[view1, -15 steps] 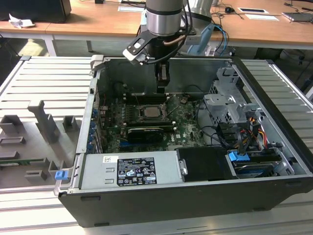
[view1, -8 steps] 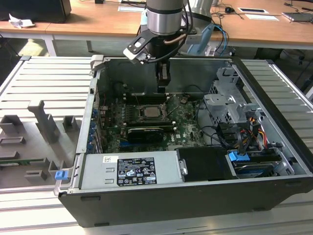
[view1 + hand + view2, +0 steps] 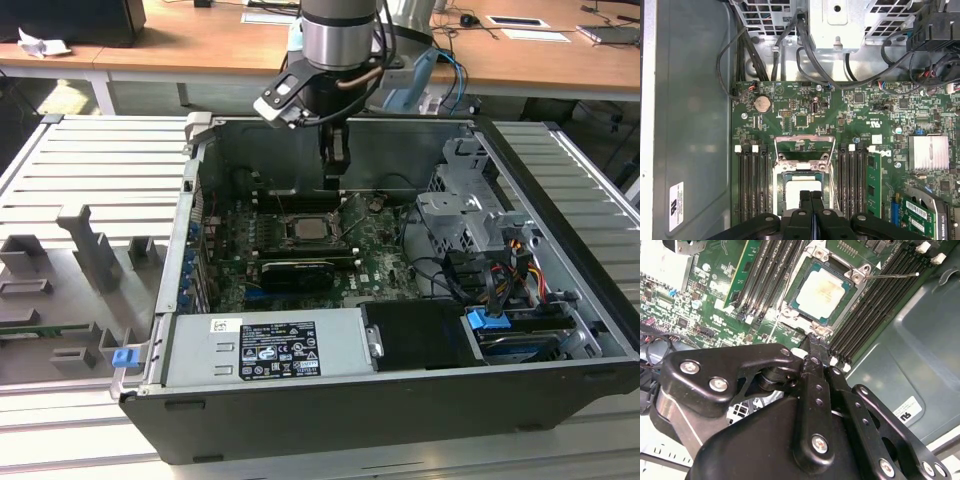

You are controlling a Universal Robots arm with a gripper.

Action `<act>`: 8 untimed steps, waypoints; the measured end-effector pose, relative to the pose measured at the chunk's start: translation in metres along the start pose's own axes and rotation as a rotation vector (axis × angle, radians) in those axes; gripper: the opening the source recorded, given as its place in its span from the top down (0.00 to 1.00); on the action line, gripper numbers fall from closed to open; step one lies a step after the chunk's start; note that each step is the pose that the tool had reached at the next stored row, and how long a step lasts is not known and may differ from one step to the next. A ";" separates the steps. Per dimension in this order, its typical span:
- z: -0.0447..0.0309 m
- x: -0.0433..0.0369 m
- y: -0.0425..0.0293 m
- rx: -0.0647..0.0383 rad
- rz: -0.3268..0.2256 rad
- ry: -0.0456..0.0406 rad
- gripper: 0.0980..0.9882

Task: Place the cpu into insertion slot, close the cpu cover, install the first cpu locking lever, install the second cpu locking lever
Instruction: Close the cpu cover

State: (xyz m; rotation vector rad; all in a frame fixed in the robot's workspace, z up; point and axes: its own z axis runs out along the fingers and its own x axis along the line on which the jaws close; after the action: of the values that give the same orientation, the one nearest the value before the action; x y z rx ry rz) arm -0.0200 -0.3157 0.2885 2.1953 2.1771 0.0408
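Observation:
The cpu (image 3: 822,292), silver-topped with a green edge, lies flat in the insertion slot (image 3: 856,276) on the green motherboard; in the exterior view the cpu (image 3: 306,228) is mid-board. The cpu cover (image 3: 805,141), a silver frame with a square cut-out, stands raised off the socket, with the board showing through it. My gripper (image 3: 811,196) is shut with nothing between its fingers. Its tips hang just above the socket's edge opposite the cover, as in the second wrist view (image 3: 812,342) and the exterior view (image 3: 335,182). A thin wire locking lever (image 3: 892,275) sticks out free from one socket corner.
Black memory slots (image 3: 752,182) flank the socket on both sides. A long black card (image 3: 297,272) lies just in front of it. The drive cage and cable bundle (image 3: 480,250) fill the exterior view's right. The power supply (image 3: 265,348) runs along the front, and the case walls (image 3: 195,200) enclose everything.

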 end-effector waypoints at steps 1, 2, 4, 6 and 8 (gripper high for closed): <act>-0.0001 0.0001 0.0002 0.000 0.000 -0.0020 0.99; -0.0003 0.0002 0.0004 0.000 0.000 -0.0036 0.99; -0.0005 0.0004 0.0007 0.000 0.000 -0.0072 0.99; -0.0007 0.0006 0.0010 0.000 -0.001 -0.0108 0.99; -0.0009 0.0008 0.0013 0.000 -0.001 -0.0142 0.99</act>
State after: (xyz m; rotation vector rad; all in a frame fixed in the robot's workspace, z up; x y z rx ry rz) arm -0.0187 -0.3149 0.2894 2.1878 2.1705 0.0253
